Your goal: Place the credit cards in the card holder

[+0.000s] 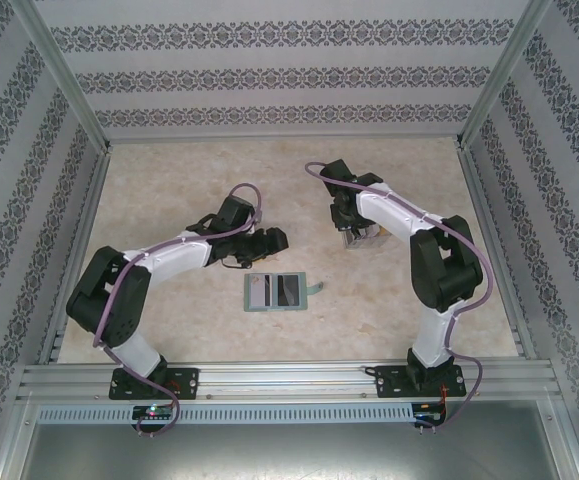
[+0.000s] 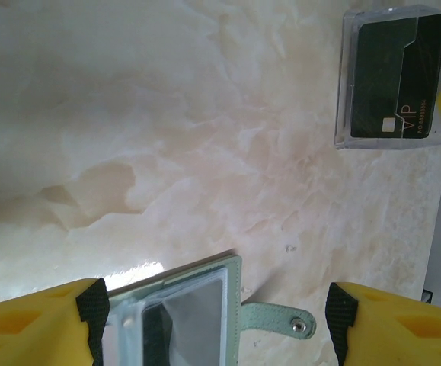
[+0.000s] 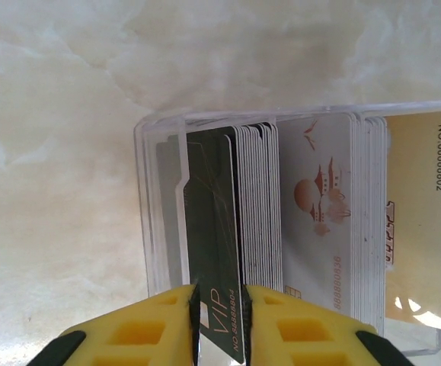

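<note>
Two yellow-fingered grippers work over a marbled beige tabletop (image 1: 169, 190). The left gripper (image 2: 218, 301) hangs with its fingers spread wide and nothing between them. In its wrist view the sage-green card holder (image 2: 197, 293) lies open at 6 o'clock, grey pockets facing up. Its strap (image 2: 273, 315) reaches toward 3 o'clock and ends in a small metal snap (image 2: 302, 325).

From the top view, the card holder lies flat on the table near the middle. The left gripper sits at its 11 o'clock and a clear plastic box (image 1: 367, 238) at its 1 o'clock, well apart from it.

The right gripper (image 3: 220, 305) is down at that box. Its fingers are drawn narrow, one on each face of a dark VIP card (image 3: 212, 213) that stands on edge at the 9 o'clock end of the row. The other credit cards (image 3: 258, 206) stand packed in the box. Among them is a white card with a reddish print (image 3: 319, 198), and a tan card (image 3: 426, 221) stands at the 3 o'clock end.
</note>
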You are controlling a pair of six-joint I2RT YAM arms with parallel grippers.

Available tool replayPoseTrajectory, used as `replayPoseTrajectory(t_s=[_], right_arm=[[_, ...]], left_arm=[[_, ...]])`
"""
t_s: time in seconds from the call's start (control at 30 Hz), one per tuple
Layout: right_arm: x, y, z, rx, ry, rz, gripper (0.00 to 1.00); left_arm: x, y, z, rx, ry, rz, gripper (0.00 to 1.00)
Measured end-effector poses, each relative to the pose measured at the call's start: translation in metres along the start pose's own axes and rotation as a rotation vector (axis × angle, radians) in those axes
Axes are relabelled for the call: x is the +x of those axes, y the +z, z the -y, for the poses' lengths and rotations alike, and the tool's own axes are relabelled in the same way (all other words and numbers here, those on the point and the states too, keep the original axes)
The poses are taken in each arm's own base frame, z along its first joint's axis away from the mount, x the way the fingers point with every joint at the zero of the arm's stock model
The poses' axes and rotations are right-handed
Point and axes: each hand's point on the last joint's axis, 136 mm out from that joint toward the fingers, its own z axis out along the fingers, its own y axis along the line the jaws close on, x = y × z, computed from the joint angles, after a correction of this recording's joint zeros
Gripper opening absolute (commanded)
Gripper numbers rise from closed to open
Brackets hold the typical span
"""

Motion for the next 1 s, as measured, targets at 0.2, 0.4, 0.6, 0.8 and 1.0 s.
replayPoseTrajectory(t_s=[0.2, 0.4, 0.6, 0.8, 1.0], right_arm=[[0.008, -0.021, -0.003, -0.067, 0.028, 0.030, 0.30], [0.050, -0.049, -0.052, -0.293, 0.046, 0.020, 0.39], [0.102, -0.047, -0.097, -0.407, 0.038, -0.101, 0.44], [0.133, -0.041, -0.111, -0.416, 0.048, -0.176, 0.45], [0.153, -0.026, -0.107, -0.375, 0.072, -0.239, 0.41]], left_arm=[[0.003, -0.019, -0.025, -0.052, -0.028, 0.040, 0.78], [0.024, -0.023, -0.060, -0.137, -0.070, 0.014, 0.78], [0.037, -0.022, -0.074, -0.174, -0.084, -0.020, 0.78], [0.053, -0.020, -0.078, -0.157, -0.092, -0.079, 0.77], [0.059, -0.017, -0.078, -0.141, -0.095, -0.113, 0.77]])
